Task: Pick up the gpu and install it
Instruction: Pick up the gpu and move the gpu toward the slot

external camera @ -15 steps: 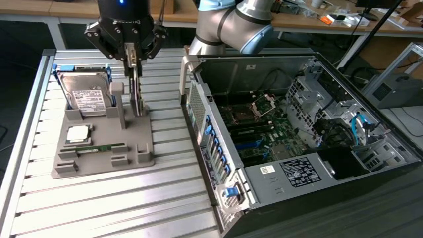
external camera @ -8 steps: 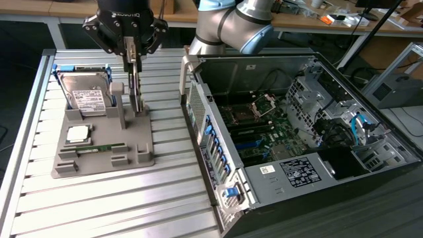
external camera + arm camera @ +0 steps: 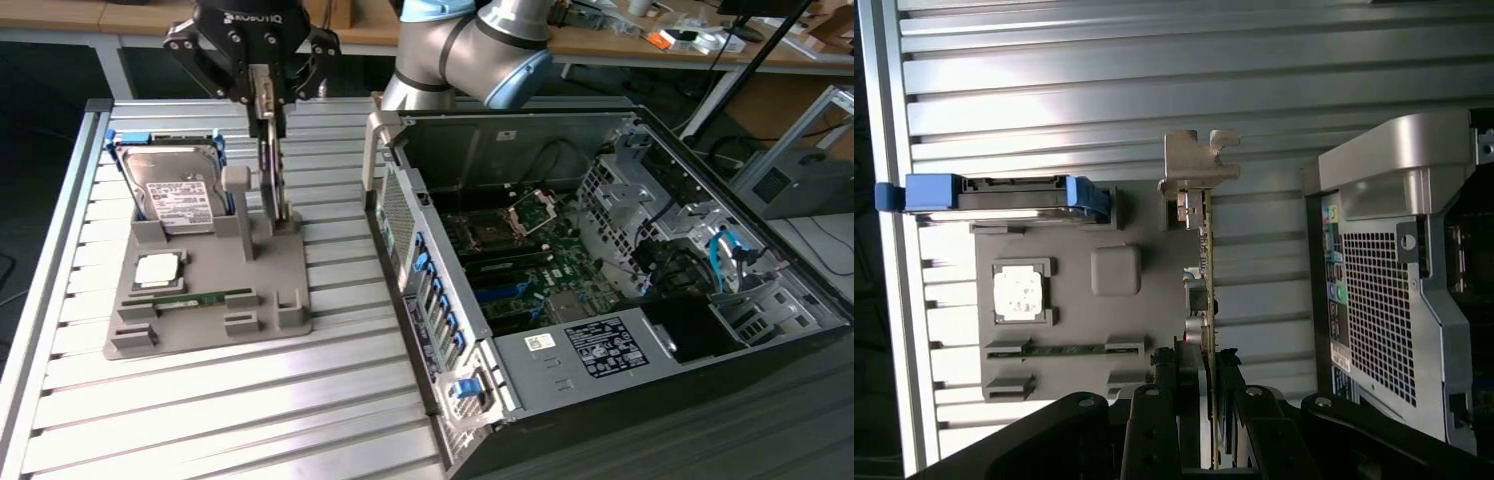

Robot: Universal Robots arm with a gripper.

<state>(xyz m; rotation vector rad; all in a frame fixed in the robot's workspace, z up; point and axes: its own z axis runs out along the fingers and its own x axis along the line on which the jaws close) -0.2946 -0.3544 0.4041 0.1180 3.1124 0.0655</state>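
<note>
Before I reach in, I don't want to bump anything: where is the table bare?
Bare: the ribbed silver table between the grey plastic holder and the exterior view's bottom edge; a narrow strip between holder and open black computer case. Crowded: the holder's far end, where the black gripper clasps the thin dark gpu card beside the silver hard drive.

Counted one grey holder (image 3: 200, 335) on one slatted table (image 3: 200, 420). Found at that holder one gpu (image 3: 276, 175), one hard drive (image 3: 180, 185), one processor chip (image 3: 158, 267) and one memory stick (image 3: 200, 298). Saw beside the holder, toward the exterior view's right, one open computer case (image 3: 441, 300). Noted above the holder one gripper (image 3: 271, 105) on one arm (image 3: 467, 45).
</note>
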